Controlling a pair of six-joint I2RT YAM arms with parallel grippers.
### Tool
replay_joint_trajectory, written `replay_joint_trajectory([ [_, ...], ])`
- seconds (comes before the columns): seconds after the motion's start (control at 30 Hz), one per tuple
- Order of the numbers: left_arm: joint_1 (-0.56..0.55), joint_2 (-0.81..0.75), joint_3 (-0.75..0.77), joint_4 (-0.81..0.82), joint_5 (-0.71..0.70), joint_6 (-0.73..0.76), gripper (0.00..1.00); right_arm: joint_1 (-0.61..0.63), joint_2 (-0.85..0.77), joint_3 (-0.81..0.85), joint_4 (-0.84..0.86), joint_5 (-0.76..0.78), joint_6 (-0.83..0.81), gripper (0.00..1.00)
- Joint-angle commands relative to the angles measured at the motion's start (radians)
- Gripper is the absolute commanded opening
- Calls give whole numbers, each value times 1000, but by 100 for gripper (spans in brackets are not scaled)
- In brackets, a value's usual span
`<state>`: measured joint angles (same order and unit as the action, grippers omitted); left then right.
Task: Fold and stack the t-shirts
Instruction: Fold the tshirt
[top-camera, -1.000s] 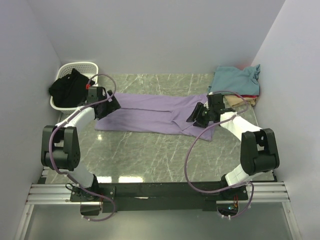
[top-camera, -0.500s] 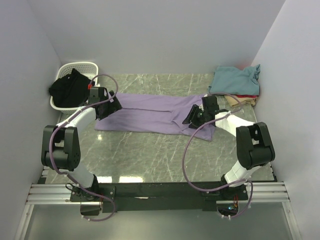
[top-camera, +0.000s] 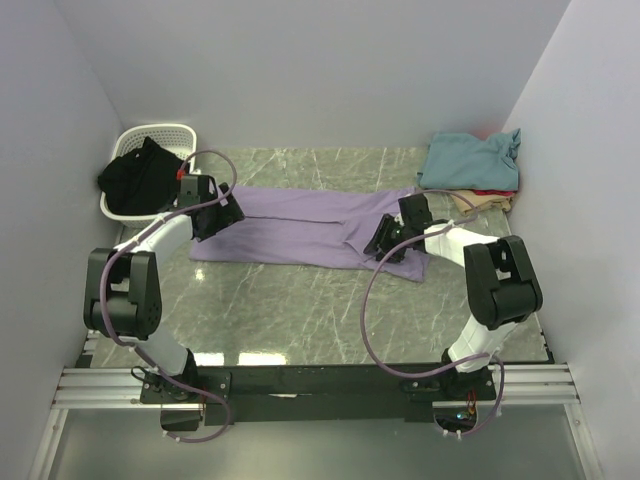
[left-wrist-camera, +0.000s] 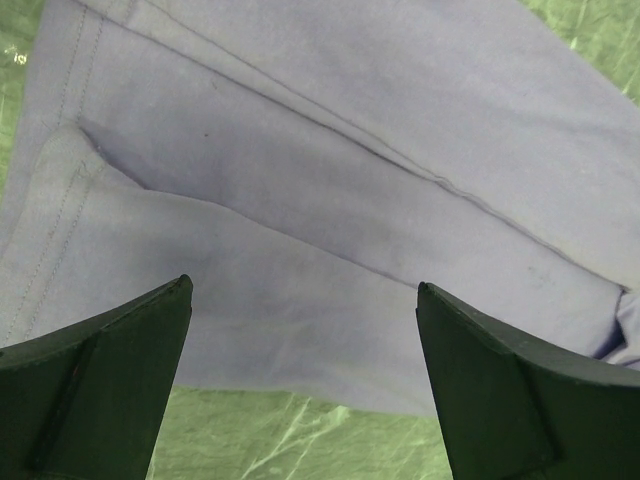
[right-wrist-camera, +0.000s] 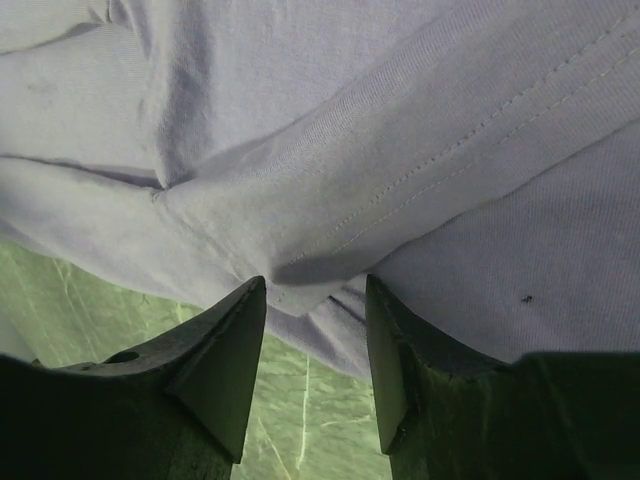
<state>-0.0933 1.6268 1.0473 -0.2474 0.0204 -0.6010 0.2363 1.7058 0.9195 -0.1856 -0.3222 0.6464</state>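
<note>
Change since earlier frame: right gripper (top-camera: 384, 241) has slid left along the right end of the lavender t-shirt (top-camera: 300, 228), its elbow swinging in from the table's right edge; left gripper (top-camera: 226, 213) has hardly shifted
Lavender t-shirt, position: flat across the middle of the table (top-camera: 300, 300), folded lengthwise into a long band running left to right
Work done: teal t-shirt (top-camera: 470, 160) lies on top of a pile at the far right corner, with slivers of a red t-shirt (top-camera: 497, 192) and a tan t-shirt (top-camera: 487, 204) showing beneath it; judged already folded and stacked
Work left: the lavender band looks only part folded; crosswise folds and placing on the pile appear outstanding
Left gripper, state: jaws spread wide over the band's left end, holding nothing
Right gripper, state: jaws partly spread, set either side of a cloth fold at the band's right end, not pinched on it
Top view only: pile, both arms, and a white basket (top-camera: 165, 131) at the far left corner with a black garment (top-camera: 140, 175) in it
Left wrist view only: layered edges and a stitched hem under the open fingers
Right wrist view only: a stitched hem corner sitting at the gap between the fingertips (right-wrist-camera: 245, 300), with bare table below
</note>
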Motion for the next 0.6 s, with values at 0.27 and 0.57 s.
replay_joint_trajectory([
  [0.27,-5,28,31,5,-13,26,100,12,40,64,23,31,-30,12],
  [0.57,-5,39,37,3,-13,29,100,12,8,151,-1,43,-56,0],
])
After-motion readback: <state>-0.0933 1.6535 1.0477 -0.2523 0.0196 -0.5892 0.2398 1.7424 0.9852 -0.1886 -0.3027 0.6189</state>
